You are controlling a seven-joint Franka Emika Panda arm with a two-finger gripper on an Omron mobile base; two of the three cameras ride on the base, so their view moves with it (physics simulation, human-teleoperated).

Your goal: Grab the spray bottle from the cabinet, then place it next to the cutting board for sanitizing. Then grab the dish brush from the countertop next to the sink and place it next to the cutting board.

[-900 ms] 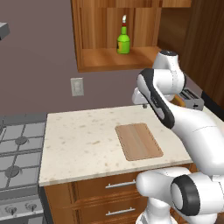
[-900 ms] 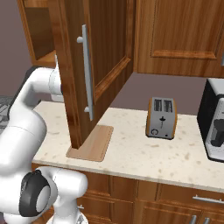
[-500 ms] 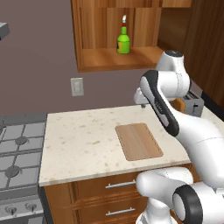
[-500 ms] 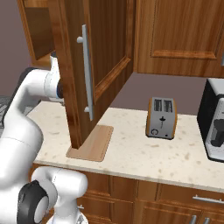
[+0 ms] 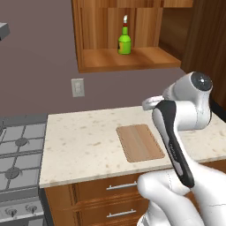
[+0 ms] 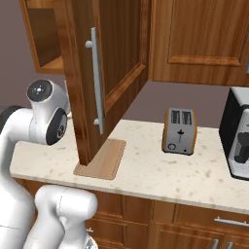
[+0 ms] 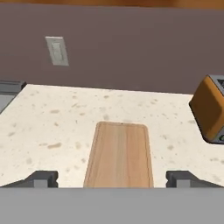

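The small green spray bottle (image 5: pixel 124 41) stands upright on the shelf of the open wooden cabinet (image 5: pixel 132 60) on the wall. Below it, the light-brown cutting board (image 5: pixel 139 142) lies flat on the speckled countertop (image 5: pixel 84 141). In the hand view my gripper (image 7: pixel 113 178) hovers over the near end of the cutting board (image 7: pixel 120 153), open, with nothing between its two dark fingertips (image 7: pixel 42 178). The bottle is well above the hand. The dish brush and the sink are out of view.
The open cabinet door (image 6: pixel 99 73) with its long metal handle hangs just right of my arm. An orange toaster (image 6: pixel 180 131) and a dark coffee machine (image 6: pixel 239 141) stand further right. A stove (image 5: pixel 17 150) adjoins the counter's left end, and a wall outlet (image 5: pixel 78 87) sits above.
My arm has drawn back from the cabinet door toward the base and its elbow has sunk. The bottle, the board and the open door stay put.
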